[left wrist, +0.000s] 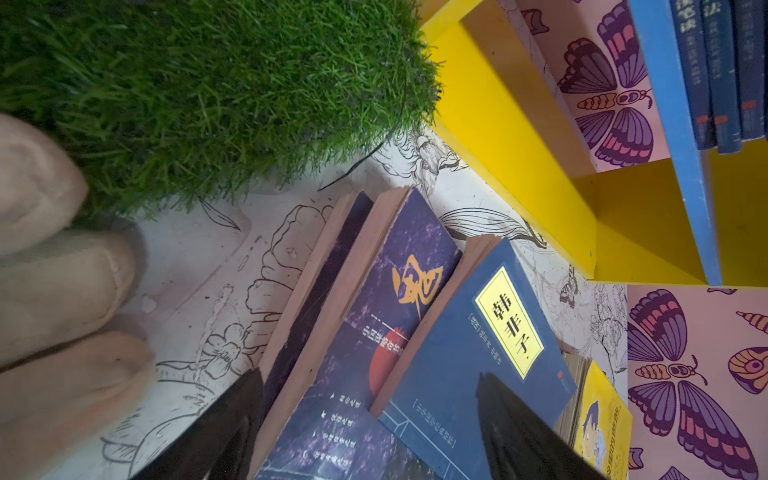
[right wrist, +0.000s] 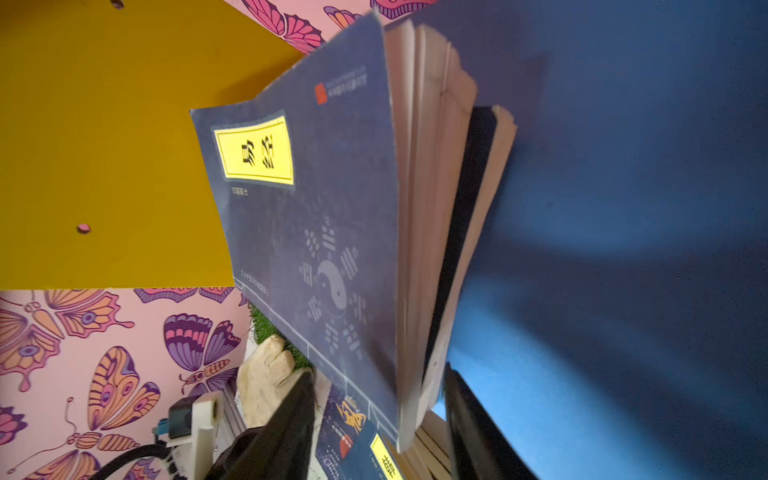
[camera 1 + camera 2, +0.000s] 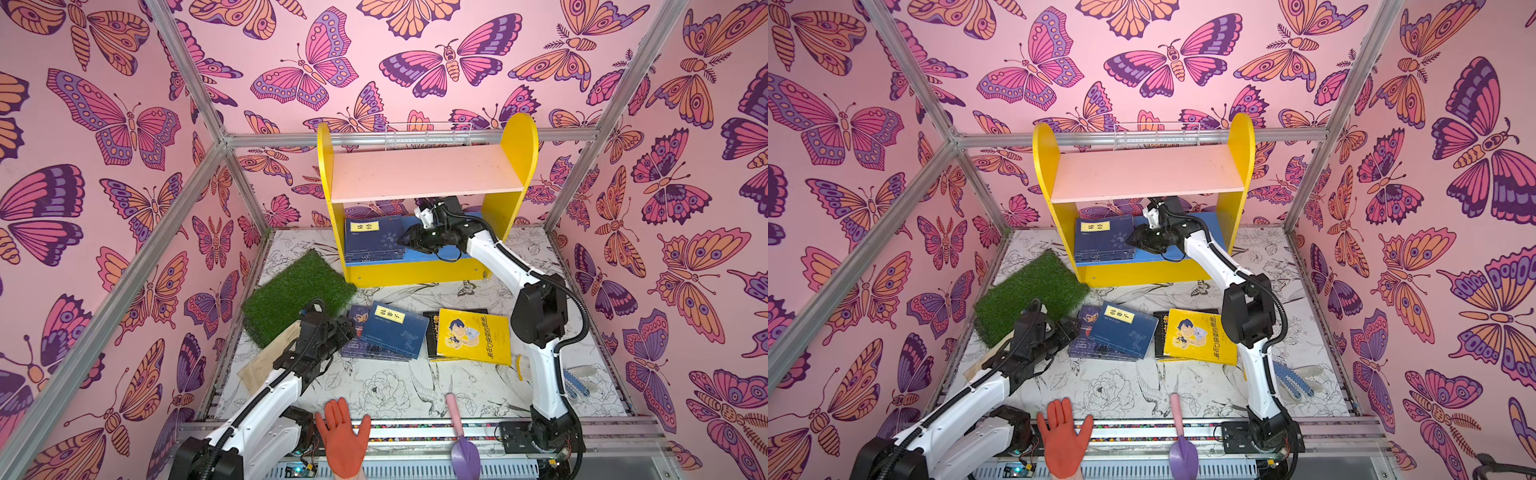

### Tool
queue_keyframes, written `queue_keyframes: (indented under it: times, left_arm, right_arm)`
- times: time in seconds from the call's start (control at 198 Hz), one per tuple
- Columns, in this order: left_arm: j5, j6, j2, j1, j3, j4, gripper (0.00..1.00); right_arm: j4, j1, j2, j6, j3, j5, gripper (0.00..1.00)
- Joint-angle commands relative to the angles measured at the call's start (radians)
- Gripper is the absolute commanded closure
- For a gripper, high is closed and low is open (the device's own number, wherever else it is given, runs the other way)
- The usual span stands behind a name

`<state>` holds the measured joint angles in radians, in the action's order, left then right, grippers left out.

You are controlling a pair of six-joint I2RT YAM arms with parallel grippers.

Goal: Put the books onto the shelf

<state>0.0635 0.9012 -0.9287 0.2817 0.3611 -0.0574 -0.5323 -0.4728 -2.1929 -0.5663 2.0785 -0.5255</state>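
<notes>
The shelf (image 3: 428,172) stands at the back, its pink upper board bare. A stack of navy books (image 3: 374,239) lies on the left of its blue lower board (image 3: 440,253). My right gripper (image 3: 405,243) is inside that tier at the stack's right edge. In the right wrist view it (image 2: 380,419) is open, with the top book's page edges (image 2: 419,249) between the fingers. On the table lie a navy book (image 3: 395,330) over dark purple ones (image 3: 356,319), and a yellow cartoon book (image 3: 473,336) over a black one. My left gripper (image 3: 347,328) hangs open astride the pile's left end (image 1: 370,424).
A green turf mat (image 3: 297,293) and a beige glove (image 3: 270,361) lie left of the pile. An orange glove (image 3: 345,436) and a purple trowel (image 3: 463,444) sit at the front edge, a dotted glove (image 3: 577,382) at the right. A white wire rack (image 3: 428,135) stands behind the shelf.
</notes>
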Motion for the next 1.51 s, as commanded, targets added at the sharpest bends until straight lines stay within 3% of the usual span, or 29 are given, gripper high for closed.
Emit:
queue_keyframes:
  times: [0.0,0.172,0.439,0.581,0.707,0.884,0.98,1.056,1.253,1.379,1.505]
  left_arm:
    - [0.010,-0.010,0.000,-0.006,0.016,-0.027,0.17]
    - [0.015,-0.008,-0.002,-0.006,0.013,-0.026,0.17]
    - [0.018,-0.015,-0.013,-0.006,0.017,-0.026,0.16]
    - [0.030,-0.036,-0.018,-0.005,0.025,-0.028,0.16]
    - [0.040,-0.054,-0.018,-0.005,0.035,-0.032,0.14]
    - [0.056,-0.101,-0.024,0.001,0.057,-0.030,0.13]
    - [0.066,-0.130,-0.043,0.008,0.074,-0.033,0.13]
    - [0.073,-0.151,-0.066,0.020,0.089,-0.031,0.13]
    - [0.080,-0.217,-0.172,0.066,0.137,-0.032,0.13]
    - [0.084,-0.243,-0.248,0.094,0.176,-0.030,0.19]
    - [0.078,-0.270,-0.309,0.131,0.214,-0.031,0.22]
  right_arm:
    - [-0.026,-0.024,0.001,0.079,0.052,0.034,0.57]
    - [-0.019,-0.028,-0.009,0.078,0.055,0.050,0.68]
    - [-0.019,-0.050,-0.043,0.076,0.098,0.052,0.70]
    - [-0.020,-0.055,-0.038,0.084,0.105,0.063,0.66]
    - [-0.046,-0.054,0.019,0.129,0.078,0.155,0.53]
    - [0.013,-0.053,0.204,0.173,-0.106,0.326,0.43]
    - [0.084,-0.053,0.358,0.181,-0.305,0.416,0.42]
    - [0.133,-0.054,0.465,0.174,-0.457,0.423,0.42]
    - [0.152,-0.090,0.670,0.119,-0.850,0.173,0.43]
    - [0.163,-0.128,0.697,0.081,-1.037,-0.022,0.45]
    - [0.167,-0.132,0.678,0.053,-1.137,-0.142,0.46]
